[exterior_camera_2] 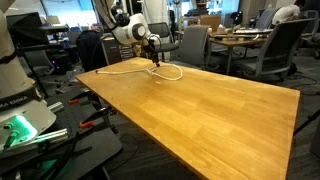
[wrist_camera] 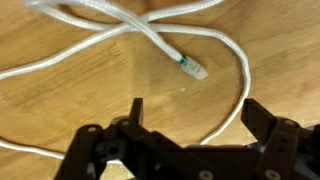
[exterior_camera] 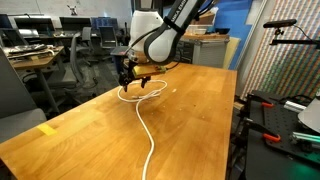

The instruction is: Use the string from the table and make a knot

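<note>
The string [wrist_camera: 150, 35] is a thin white cord lying on the wooden table [wrist_camera: 60, 110]. In the wrist view it crosses over itself in a loop, and its end with a small dark band [wrist_camera: 190, 66] rests inside that loop. My gripper [wrist_camera: 195, 115] hangs just above the table, open, with nothing between its black fingers [wrist_camera: 135, 112]. A curve of cord runs under the gap. In both exterior views the gripper [exterior_camera: 133, 76] [exterior_camera_2: 153, 58] hovers over the loop [exterior_camera: 141, 92] [exterior_camera_2: 166, 72] at the table's far end. From there the cord trails toward the near edge [exterior_camera: 150, 150].
A yellow tape mark [exterior_camera: 47, 129] sits near one table edge. Office chairs [exterior_camera_2: 190, 45] and grey desks [exterior_camera: 30, 55] stand behind the table. Black equipment with red clamps [exterior_camera: 275, 115] stands beside one side, and a device with a green light [exterior_camera_2: 20, 130] on the same side.
</note>
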You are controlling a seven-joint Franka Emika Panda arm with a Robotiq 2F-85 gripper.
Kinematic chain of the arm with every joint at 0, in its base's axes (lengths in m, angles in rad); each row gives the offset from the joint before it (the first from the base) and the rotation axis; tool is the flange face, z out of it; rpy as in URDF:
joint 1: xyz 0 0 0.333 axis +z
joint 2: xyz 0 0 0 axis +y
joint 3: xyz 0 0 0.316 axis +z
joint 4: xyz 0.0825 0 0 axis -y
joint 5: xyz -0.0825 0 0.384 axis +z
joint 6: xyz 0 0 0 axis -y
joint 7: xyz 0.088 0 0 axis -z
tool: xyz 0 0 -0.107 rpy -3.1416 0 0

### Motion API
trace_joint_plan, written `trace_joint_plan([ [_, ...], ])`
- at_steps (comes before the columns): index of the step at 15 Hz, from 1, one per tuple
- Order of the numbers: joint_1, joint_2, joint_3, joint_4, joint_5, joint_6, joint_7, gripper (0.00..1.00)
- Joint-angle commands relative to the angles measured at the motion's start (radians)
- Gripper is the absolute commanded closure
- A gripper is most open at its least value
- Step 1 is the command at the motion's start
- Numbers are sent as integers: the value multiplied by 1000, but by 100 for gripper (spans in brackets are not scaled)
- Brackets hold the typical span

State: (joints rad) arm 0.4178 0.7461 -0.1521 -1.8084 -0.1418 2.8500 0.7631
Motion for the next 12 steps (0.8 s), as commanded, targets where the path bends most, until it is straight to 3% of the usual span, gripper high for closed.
trace_joint_plan([
  [1,40,-146,-39,-109,-28,-208,-57,0],
  [5,1,-332,17,-193,-100,-455,-209,0],
  [7,-39,-441,74,-254,-101,-517,-320,0],
  [10,-109,-528,173,-311,-33,-515,-491,0],
  [11,-98,-446,155,-240,-82,-514,-380,0],
  [12,-110,-468,172,-254,-78,-515,-391,0],
])
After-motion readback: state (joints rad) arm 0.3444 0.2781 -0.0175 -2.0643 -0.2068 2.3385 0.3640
